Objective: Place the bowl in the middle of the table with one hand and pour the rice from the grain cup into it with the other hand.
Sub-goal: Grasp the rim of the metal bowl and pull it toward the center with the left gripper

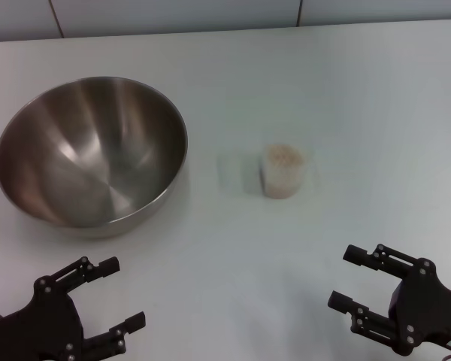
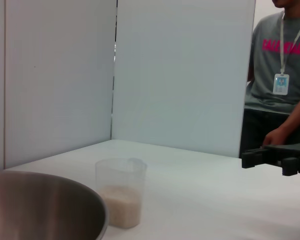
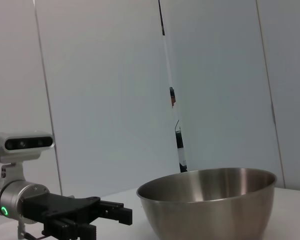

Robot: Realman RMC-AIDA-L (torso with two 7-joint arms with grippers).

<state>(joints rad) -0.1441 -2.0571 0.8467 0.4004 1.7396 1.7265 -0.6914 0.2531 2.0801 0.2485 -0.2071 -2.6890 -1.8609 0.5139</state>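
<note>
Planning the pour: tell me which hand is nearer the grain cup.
Right. The right hand sits open just near-right of the grain cup; the left hand sits open farther off, near-left, below the bowl.

Left tool (image 1: 109,295) and right tool (image 1: 353,278): matte black, two slender fingers each built from linked bars with small screws at the pivots. In the right wrist view the left arm's wrist (image 3: 12,197) is silver with a green ring light, and carries a white-grey camera module (image 3: 22,143).
</note>
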